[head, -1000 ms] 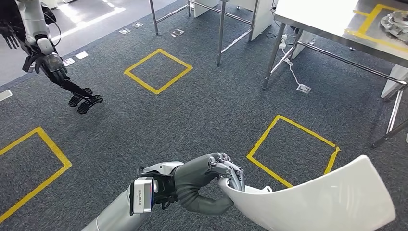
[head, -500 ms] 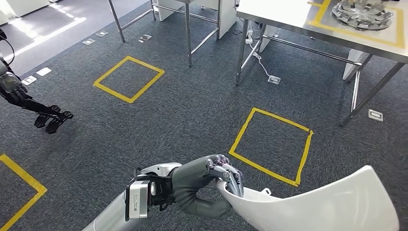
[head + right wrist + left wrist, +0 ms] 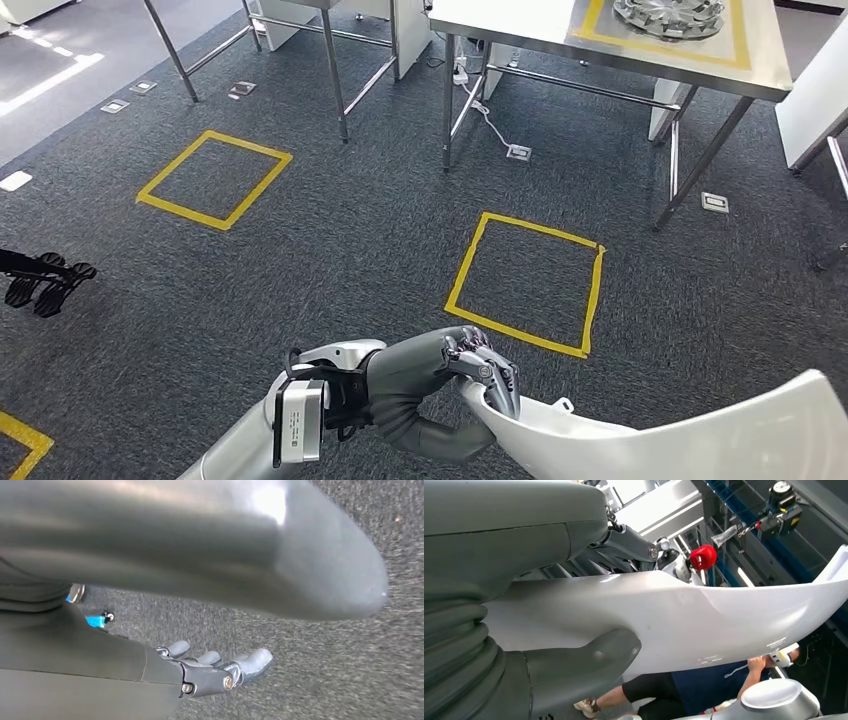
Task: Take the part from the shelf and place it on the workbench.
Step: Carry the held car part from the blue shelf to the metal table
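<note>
One white curved part [image 3: 690,435] fills the lower right of the head view, its near end grasped by the left hand [image 3: 455,375]. The right hand [image 3: 210,672] hangs over carpet, grasping nothing, fingers loosely extended. One steel workbench [image 3: 520,25] stands upper right; two complete yellow floor squares [image 3: 525,283] show.

one white part [image 3: 680,435] (curved), one workbench [image 3: 520,22]

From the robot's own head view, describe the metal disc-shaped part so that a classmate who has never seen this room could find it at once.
Start at the steel workbench at the top of the view. On its top lies a yellow tape rectangle, and the round metal part sits inside it. The yellow squares on the carpet hold nothing.
</note>
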`<action>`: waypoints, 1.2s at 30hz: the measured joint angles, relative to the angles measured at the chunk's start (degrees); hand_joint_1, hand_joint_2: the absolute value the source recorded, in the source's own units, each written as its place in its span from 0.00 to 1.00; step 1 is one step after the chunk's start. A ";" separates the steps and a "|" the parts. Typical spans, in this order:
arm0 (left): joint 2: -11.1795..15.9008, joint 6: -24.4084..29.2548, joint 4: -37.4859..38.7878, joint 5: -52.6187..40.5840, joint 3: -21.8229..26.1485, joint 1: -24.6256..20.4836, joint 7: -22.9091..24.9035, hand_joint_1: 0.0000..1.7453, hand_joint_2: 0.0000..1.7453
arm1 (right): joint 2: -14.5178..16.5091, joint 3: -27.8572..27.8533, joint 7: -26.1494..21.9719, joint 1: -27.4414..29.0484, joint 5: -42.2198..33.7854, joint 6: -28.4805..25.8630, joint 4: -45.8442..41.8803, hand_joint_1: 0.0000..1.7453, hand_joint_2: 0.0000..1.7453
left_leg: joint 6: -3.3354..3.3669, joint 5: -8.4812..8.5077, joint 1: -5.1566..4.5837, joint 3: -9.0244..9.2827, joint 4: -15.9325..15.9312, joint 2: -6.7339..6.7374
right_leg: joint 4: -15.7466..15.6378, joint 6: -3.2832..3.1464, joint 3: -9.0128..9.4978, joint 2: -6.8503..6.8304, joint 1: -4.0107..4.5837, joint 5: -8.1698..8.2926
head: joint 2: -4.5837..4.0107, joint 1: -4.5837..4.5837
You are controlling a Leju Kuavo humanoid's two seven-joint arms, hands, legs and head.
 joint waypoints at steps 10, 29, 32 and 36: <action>-0.07 -0.16 1.37 -0.22 -0.08 0.02 -0.28 1.00 1.00 | 0.60 0.00 0.19 -0.06 -0.03 0.22 0.10 0.00 0.00 | -1.92 -6.80 0.73 -6.82 15.65 -5.49 | -0.35 -1.69 -0.31 5.66 -0.70 0.71 | 0.00 -0.53; -0.55 1.75 4.75 -4.06 -0.88 -1.64 -1.40 1.00 1.00 | 1.32 0.00 -1.65 0.16 0.50 1.33 0.28 0.00 0.00 | 0.34 0.15 0.43 -0.50 0.30 -0.85 | 2.22 0.78 -1.09 0.81 -0.30 -0.06 | 0.00 0.16; -0.75 2.06 5.29 -4.52 -1.13 -2.22 -1.37 1.00 1.00 | 1.34 0.00 -1.75 0.45 1.14 1.67 0.30 0.00 0.00 | -0.54 -0.13 0.17 -0.18 0.20 -0.13 | 0.18 -0.34 -0.23 0.88 0.04 0.17 | 0.00 0.01; -0.87 2.38 5.81 -4.78 -1.44 -2.72 -1.37 1.00 1.00 | 1.36 0.01 -1.76 0.44 1.49 1.84 0.31 0.00 0.00 | -1.84 -3.20 0.50 -2.06 5.19 -3.26 | -0.24 -1.54 -0.07 1.65 -0.58 0.44 | 0.00 -0.29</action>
